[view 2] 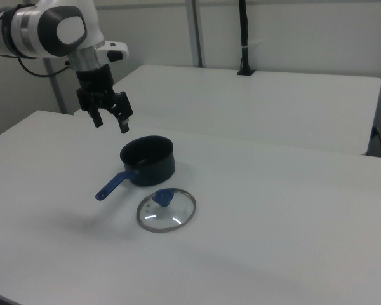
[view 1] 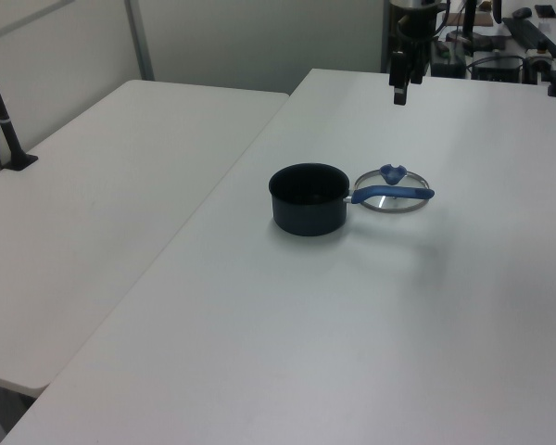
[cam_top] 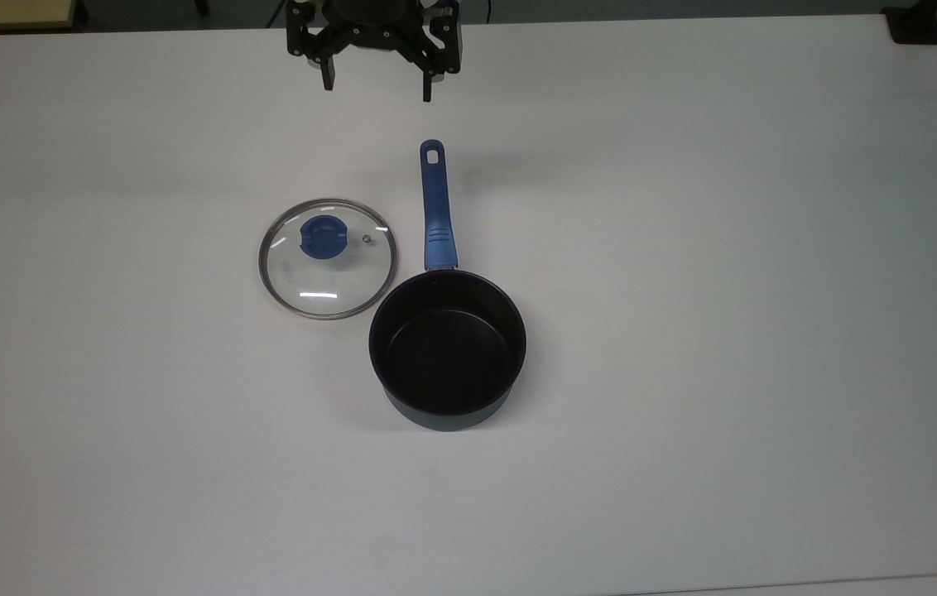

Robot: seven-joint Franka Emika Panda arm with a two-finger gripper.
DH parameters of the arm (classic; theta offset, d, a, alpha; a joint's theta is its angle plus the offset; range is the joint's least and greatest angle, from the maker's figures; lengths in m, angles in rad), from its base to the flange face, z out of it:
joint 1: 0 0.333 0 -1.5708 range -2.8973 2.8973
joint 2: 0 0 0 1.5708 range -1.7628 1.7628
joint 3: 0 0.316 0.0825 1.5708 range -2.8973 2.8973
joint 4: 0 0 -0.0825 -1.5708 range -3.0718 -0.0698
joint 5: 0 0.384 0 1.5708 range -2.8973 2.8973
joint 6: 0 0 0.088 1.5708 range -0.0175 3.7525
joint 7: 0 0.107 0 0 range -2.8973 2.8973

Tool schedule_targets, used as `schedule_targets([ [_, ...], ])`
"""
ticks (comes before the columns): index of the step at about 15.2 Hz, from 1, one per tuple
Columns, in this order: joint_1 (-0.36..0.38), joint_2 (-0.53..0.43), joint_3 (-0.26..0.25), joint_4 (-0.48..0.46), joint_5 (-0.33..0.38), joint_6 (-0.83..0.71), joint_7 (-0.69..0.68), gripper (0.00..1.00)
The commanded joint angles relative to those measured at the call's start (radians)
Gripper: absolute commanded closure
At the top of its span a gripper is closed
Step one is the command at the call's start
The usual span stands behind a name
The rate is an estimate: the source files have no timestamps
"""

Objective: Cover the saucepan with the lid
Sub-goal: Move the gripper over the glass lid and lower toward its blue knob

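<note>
The glass lid [cam_top: 326, 258] lies flat on the white bench [cam_top: 684, 331], knob up, just beside the saucepan [cam_top: 447, 349] on the top view's left. Glass in a metal rim: stiff, slick and breakable, so its blue knob [cam_top: 323, 236] looks the surest hold. The jaws [cam_top: 375, 84] hang spread and empty beyond the saucepan's handle [cam_top: 436, 211]. The right view shows their height above the bench.

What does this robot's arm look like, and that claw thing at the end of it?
The arm is made of rounded white segments with dark grey joint caps and black bands. At its end sits the tool: a black, angular piece with open linkage bars and two slim black fingers. A dark cable trails beside the arm.
</note>
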Motion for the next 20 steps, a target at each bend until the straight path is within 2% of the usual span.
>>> schedule_targets([
  [1, 0.014, -0.014, -0.015, -0.011, -0.008, -0.012, 0.008, 0.0],
  [5, 0.013, -0.012, -0.017, -0.011, -0.009, -0.012, 0.0, 0.0],
  [7, 0.005, -0.008, -0.017, -0.011, -0.017, -0.014, -0.047, 0.0],
  [12, -0.111, -0.003, -0.015, -0.026, -0.002, -0.015, -0.291, 0.0],
  [14, -0.134, 0.003, -0.015, -0.078, -0.002, 0.001, -0.336, 0.0],
  [16, -0.156, 0.023, -0.015, -0.159, -0.003, 0.091, -0.374, 0.0],
  [20, -0.167, 0.122, -0.015, -0.196, -0.005, 0.219, -0.374, 0.0],
])
